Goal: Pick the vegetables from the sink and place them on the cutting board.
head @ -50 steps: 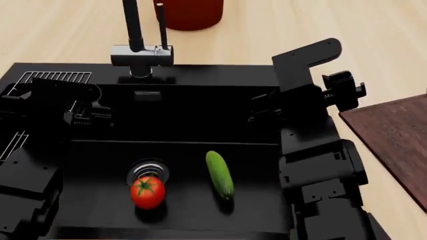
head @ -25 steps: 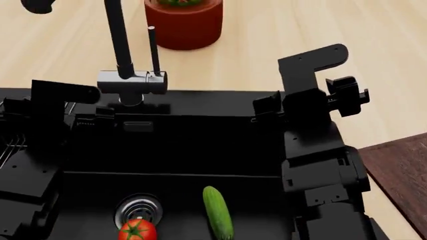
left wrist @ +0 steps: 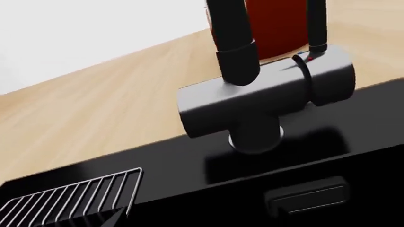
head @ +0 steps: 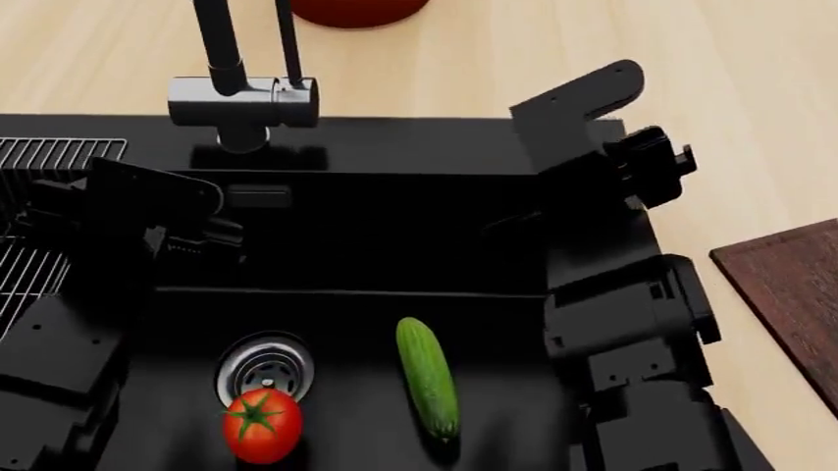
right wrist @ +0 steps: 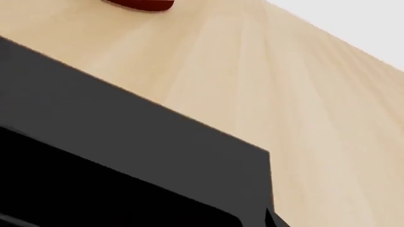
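on light wood counter (head: 550, 49), black sink (head: 392, 147), cutting board (head: 792, 294)

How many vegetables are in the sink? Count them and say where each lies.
2. The tomato sits beside the drain on its near side; the cucumber lies to its right on the sink floor. None appear hidden.

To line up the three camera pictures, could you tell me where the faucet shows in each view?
Head view: faucet at upper left, behind the sink.
Left wrist view: fills the upper middle.
Right wrist view: not in it.
Shared landmark: the red vessel.
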### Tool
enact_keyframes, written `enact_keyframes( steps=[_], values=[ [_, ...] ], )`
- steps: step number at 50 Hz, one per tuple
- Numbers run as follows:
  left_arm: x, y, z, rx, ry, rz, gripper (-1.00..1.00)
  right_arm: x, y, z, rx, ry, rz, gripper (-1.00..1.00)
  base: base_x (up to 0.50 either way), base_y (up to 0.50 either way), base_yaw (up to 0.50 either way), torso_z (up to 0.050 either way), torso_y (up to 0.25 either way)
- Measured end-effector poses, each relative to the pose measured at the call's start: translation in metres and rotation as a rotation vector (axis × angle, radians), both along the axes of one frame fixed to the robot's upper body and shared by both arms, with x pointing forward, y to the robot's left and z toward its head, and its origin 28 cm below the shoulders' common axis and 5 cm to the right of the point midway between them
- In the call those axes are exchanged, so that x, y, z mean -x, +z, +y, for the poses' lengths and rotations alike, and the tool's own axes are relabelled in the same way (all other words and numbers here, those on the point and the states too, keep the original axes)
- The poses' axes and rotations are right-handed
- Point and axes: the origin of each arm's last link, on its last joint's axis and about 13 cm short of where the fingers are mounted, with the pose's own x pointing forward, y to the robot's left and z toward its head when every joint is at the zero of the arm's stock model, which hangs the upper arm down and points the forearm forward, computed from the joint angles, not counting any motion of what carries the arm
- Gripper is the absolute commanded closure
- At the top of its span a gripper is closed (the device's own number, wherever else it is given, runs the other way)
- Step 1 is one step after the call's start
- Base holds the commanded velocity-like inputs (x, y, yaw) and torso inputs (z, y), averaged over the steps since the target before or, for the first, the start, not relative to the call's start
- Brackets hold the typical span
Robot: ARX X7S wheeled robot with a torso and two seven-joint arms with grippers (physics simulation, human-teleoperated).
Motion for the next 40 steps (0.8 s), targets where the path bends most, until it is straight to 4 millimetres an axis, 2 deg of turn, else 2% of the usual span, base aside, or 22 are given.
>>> enact_keyframes(
  steps=[7, 15, 26, 40],
  values=[
    [0.005, 0.007, -0.001, -0.071, -0.096, 0.041, -1.00, 0.008, 0.024, 0.003, 0.068, 0.121, 0.083, -1.00, 0.00, 0.00, 0.00, 0.000, 0.000],
    [0.016, 0.016, -0.002, -0.111, -0.232, 0.170, -1.00, 0.025, 0.045, 0.008, 0.114, 0.230, 0.194, -1.00, 0.00, 0.00, 0.00, 0.000, 0.000],
    [0.035, 0.031, 0.001, -0.164, -0.425, 0.318, -1.00, 0.044, 0.055, 0.014, 0.151, 0.323, 0.333, -1.00, 0.00, 0.00, 0.00, 0.000, 0.000],
    [0.058, 0.045, 0.005, -0.282, -0.630, 0.453, -1.00, 0.054, 0.061, 0.014, 0.161, 0.338, 0.392, -1.00, 0.00, 0.00, 0.00, 0.000, 0.000]
  ],
)
